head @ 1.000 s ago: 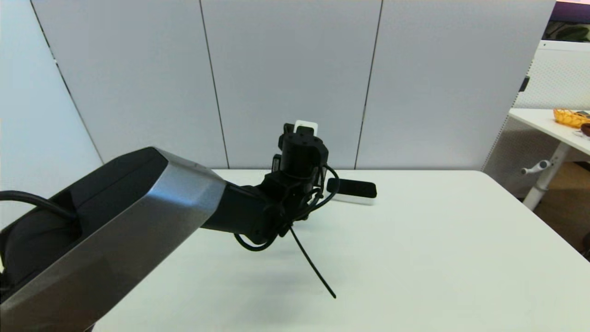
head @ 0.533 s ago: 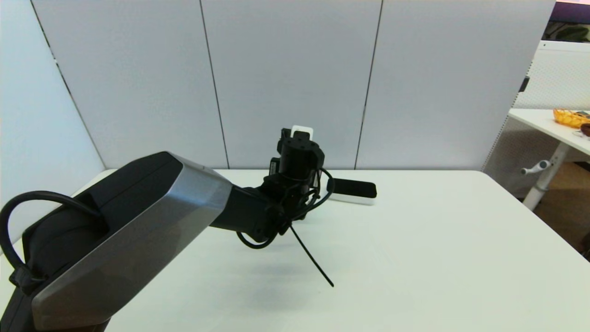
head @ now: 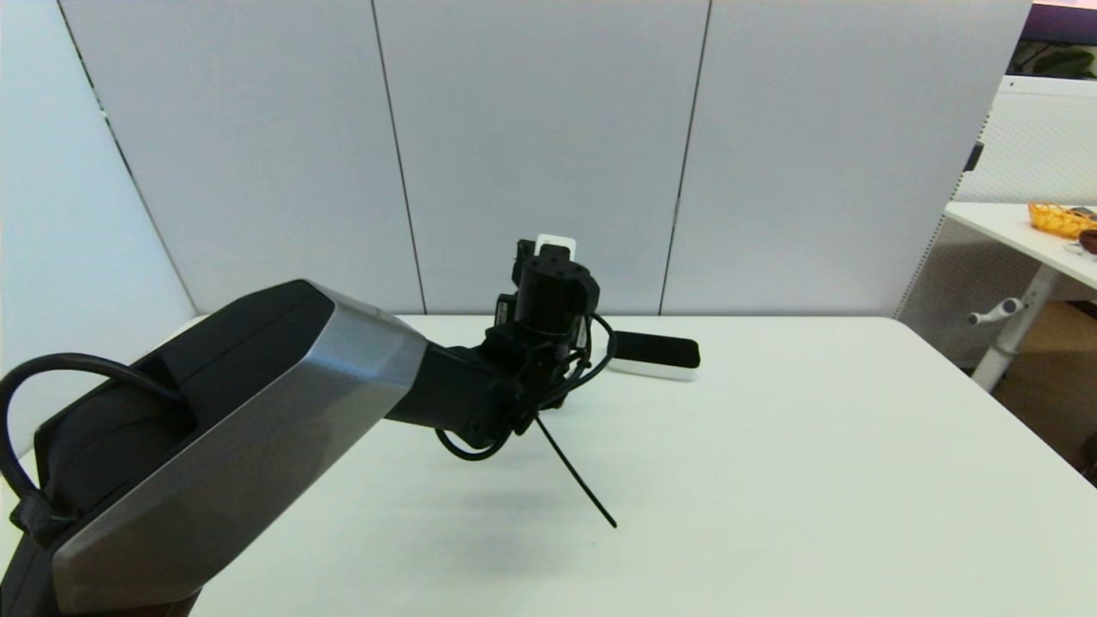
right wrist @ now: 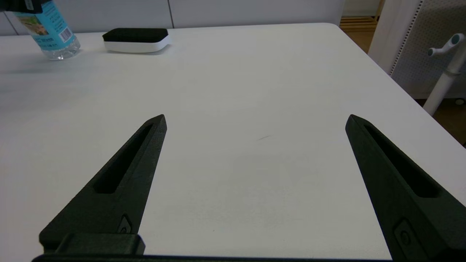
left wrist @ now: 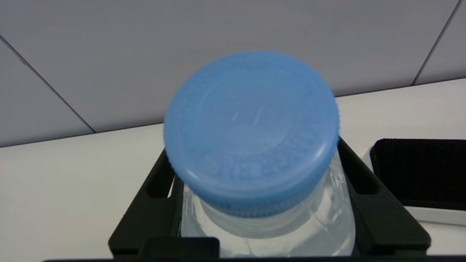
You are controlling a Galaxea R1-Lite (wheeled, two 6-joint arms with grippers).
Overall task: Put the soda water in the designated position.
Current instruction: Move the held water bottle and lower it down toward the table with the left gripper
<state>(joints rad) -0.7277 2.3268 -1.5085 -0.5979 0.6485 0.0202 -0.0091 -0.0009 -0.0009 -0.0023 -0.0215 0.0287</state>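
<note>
The left end effector (left wrist: 255,203) reaches out over the far middle of the white bench (head: 771,480) and is clamped on the soda water (left wrist: 251,134), its two black fingers (left wrist: 367,203) pressed against either side of the clear bottle just below the light-blue cap. In the head view the left arm's silver and black housing and wrist block the bottle, so it cannot be seen there. The right wrist view shows the lower half of the bottle, with its blue label and green-and-orange picture, near the bench's far edge; the bottle leans slightly and its base sits at or just above the bench surface, though whether it touches cannot be told. Just beside the bottle, on the robot's right of it, lies a flat black-topped white device (head: 656,353), close but apart from the bottle. A thin black cable (head: 574,471) hangs from the left wrist down toward the bench. The right end effector (right wrist: 255,120) hovers low over the near right part of the bench, well apart from the bottle, with its fingers spread wide and nothing between them. A second white table carrying an orange basket (head: 1061,218) stands off to the right.
</note>
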